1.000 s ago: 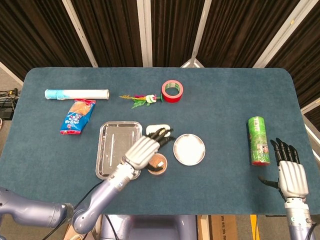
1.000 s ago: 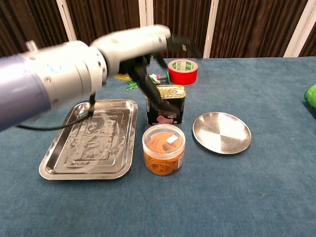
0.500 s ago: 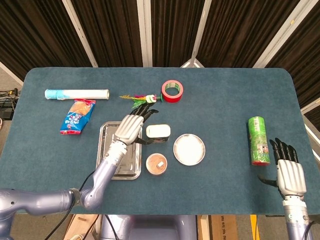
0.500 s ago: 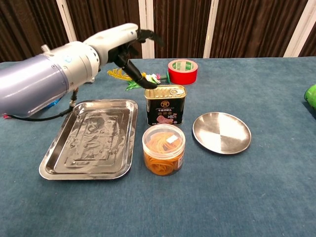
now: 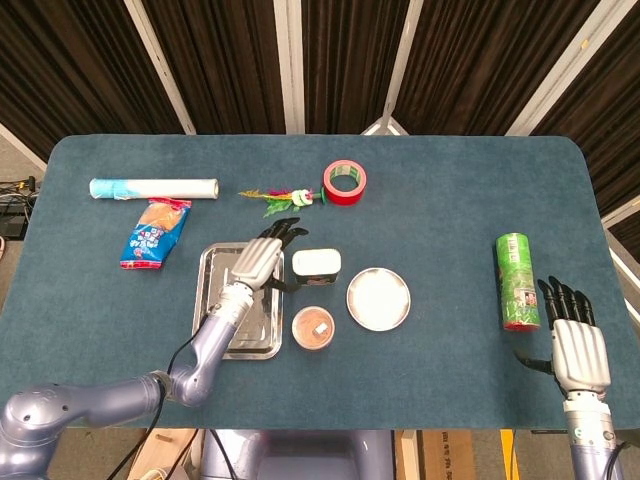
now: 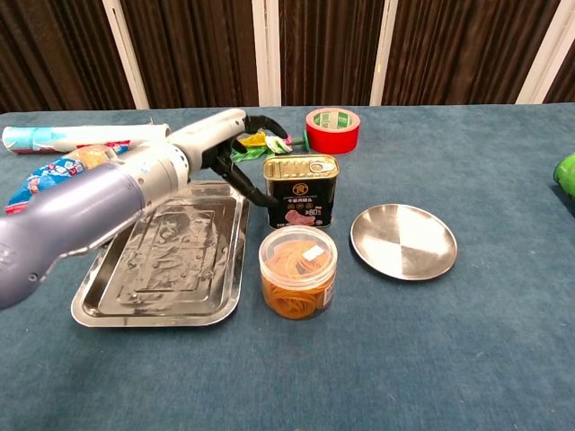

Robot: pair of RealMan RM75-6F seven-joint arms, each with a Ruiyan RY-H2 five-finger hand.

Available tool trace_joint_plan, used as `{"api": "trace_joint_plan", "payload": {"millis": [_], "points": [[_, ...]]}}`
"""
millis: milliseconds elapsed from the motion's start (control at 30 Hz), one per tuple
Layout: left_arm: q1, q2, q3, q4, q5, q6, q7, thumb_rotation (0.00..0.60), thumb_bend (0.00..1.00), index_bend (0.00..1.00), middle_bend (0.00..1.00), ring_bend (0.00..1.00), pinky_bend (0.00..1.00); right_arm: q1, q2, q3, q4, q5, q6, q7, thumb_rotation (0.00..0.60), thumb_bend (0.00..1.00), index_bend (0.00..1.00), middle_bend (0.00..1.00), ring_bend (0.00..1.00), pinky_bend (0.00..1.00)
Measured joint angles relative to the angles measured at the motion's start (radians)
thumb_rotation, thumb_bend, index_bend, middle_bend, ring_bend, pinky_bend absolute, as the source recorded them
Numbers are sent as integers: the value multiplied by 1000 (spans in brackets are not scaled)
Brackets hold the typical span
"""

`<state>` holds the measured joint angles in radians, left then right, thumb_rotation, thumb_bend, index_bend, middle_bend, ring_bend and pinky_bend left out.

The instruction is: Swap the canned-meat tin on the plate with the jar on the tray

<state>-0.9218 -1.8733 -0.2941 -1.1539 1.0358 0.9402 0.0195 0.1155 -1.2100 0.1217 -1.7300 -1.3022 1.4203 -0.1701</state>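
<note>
The canned-meat tin (image 5: pixel 316 263) (image 6: pixel 302 191) stands upright on the cloth between the steel tray (image 5: pixel 237 299) (image 6: pixel 162 251) and the round plate (image 5: pixel 378 298) (image 6: pixel 402 241). The clear jar of rubber bands (image 5: pixel 314 328) (image 6: pixel 297 270) stands just in front of the tin. Tray and plate hold nothing. My left hand (image 5: pixel 258 262) (image 6: pixel 225 145) hovers over the tray's far right corner, fingers spread, thumb reaching the tin's left side; I cannot tell if it touches. My right hand (image 5: pixel 572 340) hovers flat near the table's front right edge, fingers apart, holding nothing.
A green canister (image 5: pixel 517 281) (image 6: pixel 567 171) lies just beyond my right hand. A red tape roll (image 5: pixel 344 182) (image 6: pixel 332 129) and a green sprig (image 5: pixel 285 198) sit behind the tin. A snack bag (image 5: pixel 155 232) and a white roll (image 5: pixel 153 187) lie at far left.
My left hand has left the spot over the jar, swung back and left, then sunk low beside the tin's left side. Tin, jar and right hand have stayed put.
</note>
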Motion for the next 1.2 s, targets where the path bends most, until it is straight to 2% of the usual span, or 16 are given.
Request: {"api": "trace_joint_plan", "payload": {"millis": [100, 167, 200, 267, 533, 667, 867, 1067, 1200], "points": [[-1, -28, 5, 49, 21, -13, -33, 600, 0, 191, 41, 6, 131, -1, 0, 0, -1, -1, 2, 1, 600, 0, 0, 0, 0, 0], [-2, -44, 8, 77, 34, -17, -51, 600, 24, 217, 115, 49, 146, -1, 0, 0, 0, -1, 1, 2, 600, 0, 0, 0, 0, 0], [-3, -54, 10, 95, 42, -21, -61, 600, 61, 240, 171, 91, 160, 0, 0, 0, 0, -2, 0, 2, 600, 0, 0, 0, 0, 0], [-5, -70, 12, 121, 52, -27, -75, 600, 134, 270, 211, 125, 174, 0, -1, -1, 0, -3, 0, 1, 600, 0, 0, 0, 0, 0], [-18, -141, 12, 246, 117, -27, -163, 600, 371, 332, 250, 147, 195, -1, 0, 0, 0, -3, 1, 4, 600, 0, 0, 0, 0, 0], [-26, -165, 11, 287, 150, -26, -201, 600, 496, 400, 334, 178, 212, 0, -1, 0, 1, -1, -4, 5, 600, 0, 0, 0, 0, 0], [-30, -183, 10, 334, 180, -15, -245, 600, 602, 478, 424, 202, 227, 1, -3, -1, -1, -2, -5, 1, 600, 0, 0, 0, 0, 0], [0, -171, 13, 256, 206, 58, -230, 600, 624, 484, 448, 204, 229, 0, -4, 2, -2, 3, -1, -1, 600, 0, 0, 0, 0, 0], [18, -139, 8, 189, 235, 97, -269, 600, 622, 479, 448, 204, 229, -1, -5, 2, -5, 3, 2, -3, 600, 0, 0, 0, 0, 0]]}}
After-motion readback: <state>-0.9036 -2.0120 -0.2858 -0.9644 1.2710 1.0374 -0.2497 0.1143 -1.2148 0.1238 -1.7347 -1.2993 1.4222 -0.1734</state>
